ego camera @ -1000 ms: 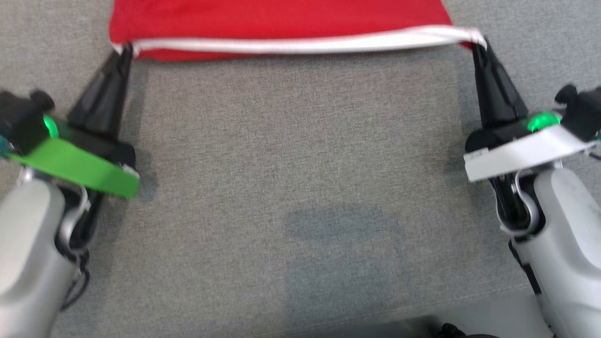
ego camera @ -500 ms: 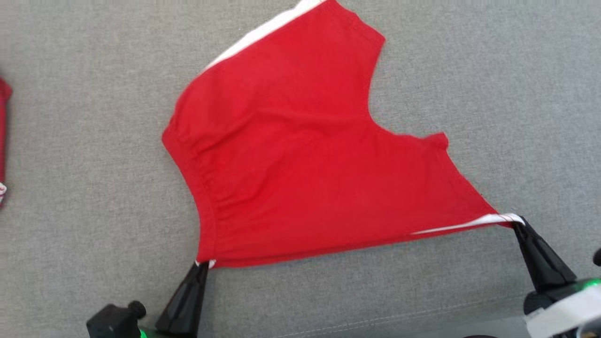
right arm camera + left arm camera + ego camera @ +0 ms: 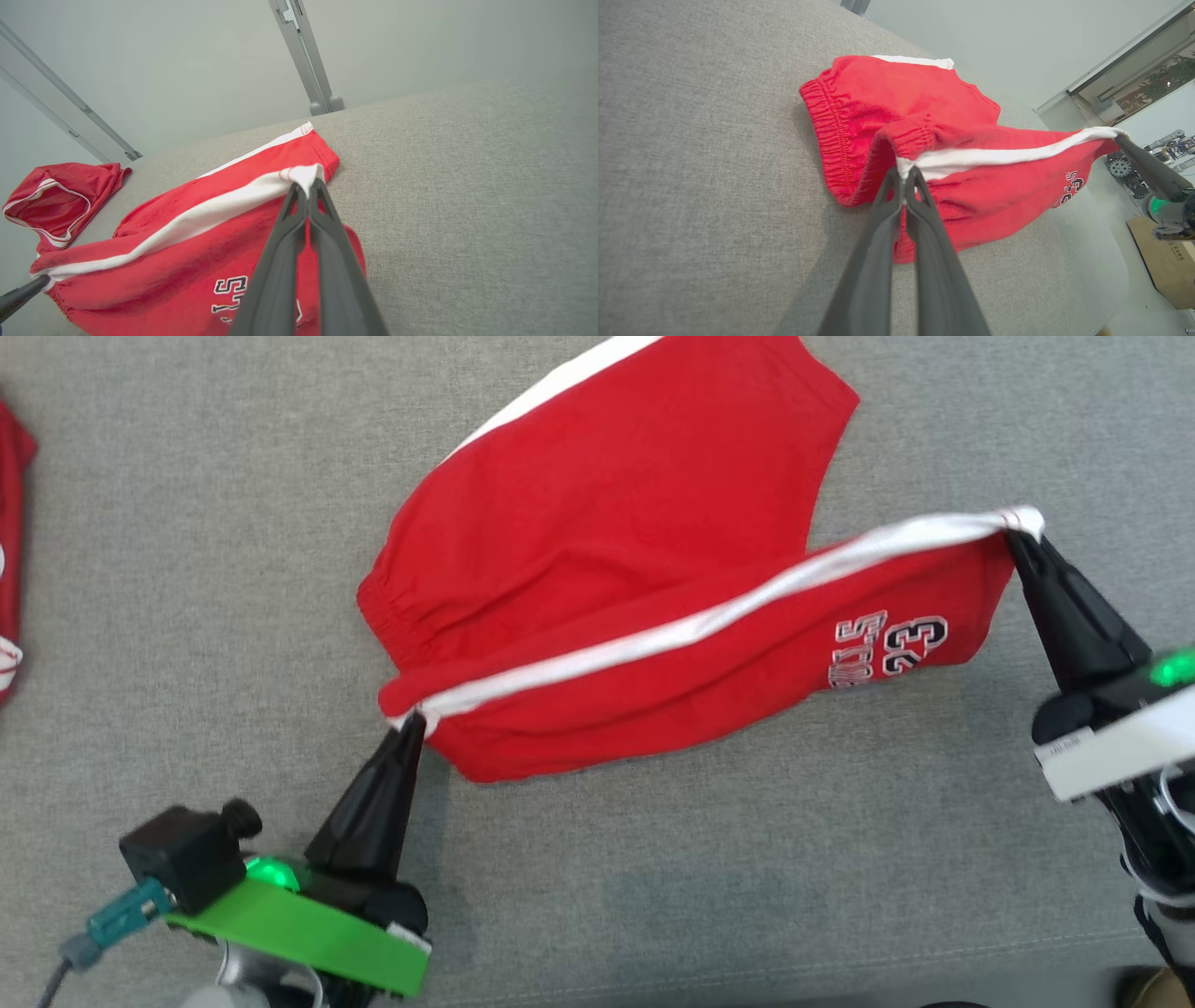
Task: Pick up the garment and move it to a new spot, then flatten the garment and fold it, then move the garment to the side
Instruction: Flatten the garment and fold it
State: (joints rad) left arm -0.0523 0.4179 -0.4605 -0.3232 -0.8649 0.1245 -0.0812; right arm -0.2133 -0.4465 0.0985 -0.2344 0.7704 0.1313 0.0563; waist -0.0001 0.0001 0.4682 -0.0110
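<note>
The garment [image 3: 607, 523] is a pair of red shorts with white side stripes and a "23" print. Its far half lies flat on the grey fabric surface [image 3: 653, 877], and its near side is lifted and stretched between my two grippers. My left gripper [image 3: 414, 719] is shut on the waistband end of the white stripe, seen close up in the left wrist view [image 3: 906, 171]. Shut on the stripe's leg-hem end, my right gripper [image 3: 1016, 530] holds that end higher. The right wrist view shows this grip [image 3: 306, 186] with the printed panel of the garment [image 3: 177, 261] hanging below.
Another red garment [image 3: 9, 551] with white trim lies at the left edge of the surface, bunched up [image 3: 56, 200]. Metal posts [image 3: 303, 56] stand behind the surface's far edge. A cardboard box [image 3: 1167, 261] sits on the floor beyond the right side.
The head view has shifted. The striped edge held by both grippers has risen off the surface, so the printed panel now hangs between them. The right gripper is farther up the view.
</note>
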